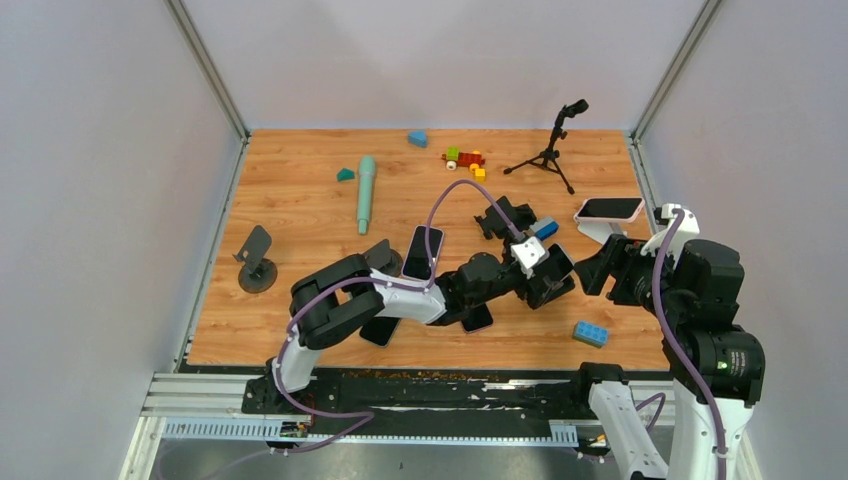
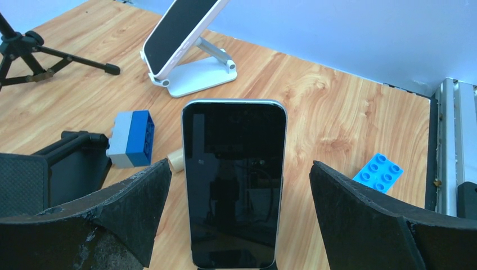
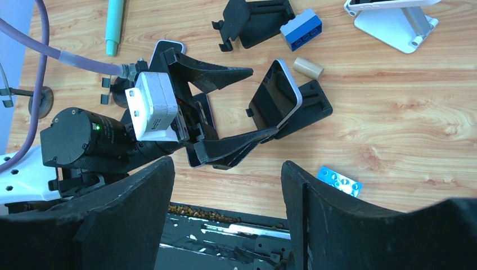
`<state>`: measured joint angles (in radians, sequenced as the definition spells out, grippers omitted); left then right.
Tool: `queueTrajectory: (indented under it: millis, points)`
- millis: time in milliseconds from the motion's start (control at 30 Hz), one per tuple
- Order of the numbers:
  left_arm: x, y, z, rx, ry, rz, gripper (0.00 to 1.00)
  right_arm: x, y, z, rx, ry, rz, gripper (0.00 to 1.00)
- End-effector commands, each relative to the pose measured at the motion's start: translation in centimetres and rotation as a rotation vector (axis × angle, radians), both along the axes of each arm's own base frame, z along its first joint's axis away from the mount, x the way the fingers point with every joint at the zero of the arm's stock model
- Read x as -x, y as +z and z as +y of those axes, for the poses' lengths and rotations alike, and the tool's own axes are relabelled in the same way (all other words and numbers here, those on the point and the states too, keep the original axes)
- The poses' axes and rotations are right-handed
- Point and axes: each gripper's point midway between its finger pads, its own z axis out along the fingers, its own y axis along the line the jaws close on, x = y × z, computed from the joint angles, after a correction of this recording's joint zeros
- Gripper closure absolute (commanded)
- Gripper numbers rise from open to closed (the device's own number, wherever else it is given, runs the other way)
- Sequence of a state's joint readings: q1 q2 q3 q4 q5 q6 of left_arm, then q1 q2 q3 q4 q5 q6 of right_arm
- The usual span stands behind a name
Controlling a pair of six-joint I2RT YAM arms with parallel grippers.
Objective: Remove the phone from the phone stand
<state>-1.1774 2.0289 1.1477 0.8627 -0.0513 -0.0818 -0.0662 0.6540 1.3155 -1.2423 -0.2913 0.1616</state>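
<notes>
A dark-screened phone [image 2: 233, 180] with a pale rim stands upright on a black phone stand [image 3: 308, 104]. My left gripper [image 2: 241, 164] is open, one finger on each side of the phone, with a gap on both sides. The right wrist view shows the same: the left gripper [image 3: 264, 101] straddles the phone [image 3: 275, 93] without touching it. In the top view the left gripper [image 1: 548, 262] is right of centre. My right gripper [image 3: 228, 208] is open and empty, raised near the front right [image 1: 592, 270].
A second phone [image 2: 180, 34] leans on a white stand [image 2: 197, 76] behind. Nearby are a blue-and-white brick [image 2: 132, 138], a beige cylinder [image 2: 177, 160], a flat blue brick [image 2: 379, 171], another black stand [image 3: 253, 19] and a tripod [image 1: 548, 155]. Loose phones [image 1: 422, 252] lie on the table.
</notes>
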Motion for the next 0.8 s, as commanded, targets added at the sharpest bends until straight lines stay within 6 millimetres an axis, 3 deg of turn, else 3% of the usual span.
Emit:
queueTrajectory:
  millis: [0,767]
  points:
    - [-0.7,1.5,-1.1,0.021,-0.021,-0.040,0.00,0.4,0.8,-0.3,0.031,-0.004,-0.034,0.29]
    - [-2.8,-0.2,-2.5,-0.021,0.011,-0.005,0.00,0.7,1.1,0.0,0.022,0.017,-0.018,0.29]
